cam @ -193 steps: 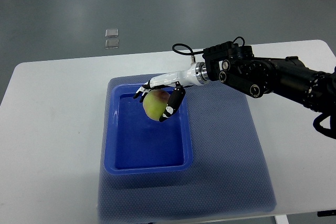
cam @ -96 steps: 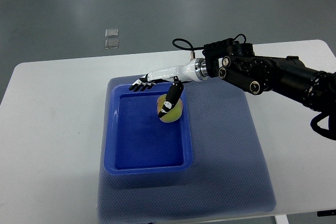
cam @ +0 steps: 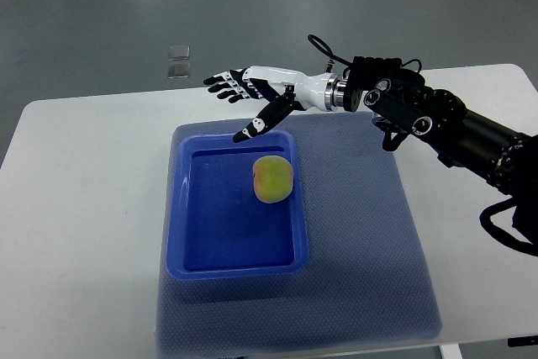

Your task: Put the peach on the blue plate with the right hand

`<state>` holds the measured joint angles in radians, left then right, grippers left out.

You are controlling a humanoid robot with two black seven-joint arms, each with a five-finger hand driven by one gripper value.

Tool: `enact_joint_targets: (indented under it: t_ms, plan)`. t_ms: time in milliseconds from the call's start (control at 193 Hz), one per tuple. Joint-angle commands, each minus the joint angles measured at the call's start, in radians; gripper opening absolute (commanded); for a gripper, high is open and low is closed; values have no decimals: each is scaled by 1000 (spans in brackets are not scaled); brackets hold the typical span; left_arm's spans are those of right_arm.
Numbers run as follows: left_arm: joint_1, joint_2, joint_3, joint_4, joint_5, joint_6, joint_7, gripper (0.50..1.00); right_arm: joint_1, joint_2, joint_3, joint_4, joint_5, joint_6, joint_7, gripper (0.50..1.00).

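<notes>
Item count: one worktop (cam: pixel 76 208), white with rounded corners; one blue-grey textured mat (cam: pixel 370 250) laid on it; one blue plate (cam: pixel 181 208), a rectangular tray-like dish with raised walls, resting on the left portion of the mat; one peach (cam: pixel 272 179); one robot hand in view. Two small clear square objects (cam: pixel 178 60) lie on the grey floor beyond the worktop's far edge, at 12 o'clock from the plate, one just beside the other.

The blue plate occupies the left-centre of the mat. The peach sits inside it on the plate floor, toward the 1 o'clock corner, near the right wall. It is yellow-green with a reddish blush. Nothing grips it.

The right hand (cam: pixel 252 97) is positioned at 12 o'clock from the peach, above the far rim of the plate and the bare worktop beyond it. Its fingers (cam: pixel 223 83) are extended and spread apart, pointing toward 9 o'clock. The thumb (cam: pixel 262 120) points down and left, with its tip over the far wall of the plate. The hand holds nothing and is clear of the peach.

The right arm (cam: pixel 437 119), black with a white forearm section, enters from the right edge of the picture and crosses above the worktop at 3 o'clock from the hand.
</notes>
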<state>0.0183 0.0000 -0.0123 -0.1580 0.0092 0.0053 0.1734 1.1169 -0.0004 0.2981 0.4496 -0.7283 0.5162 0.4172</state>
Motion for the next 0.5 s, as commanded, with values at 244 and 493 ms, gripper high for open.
enact_joint_targets:
  t_ms: [244,493]
  plan:
    - [0,0,0,-6,-2,1,0,1000,-152,-35,69,-37,601,-15,-204,928]
    - [0,0,0,-8,-2,1,0,1000,-220,-84,75,-84,820,13,-278,928]
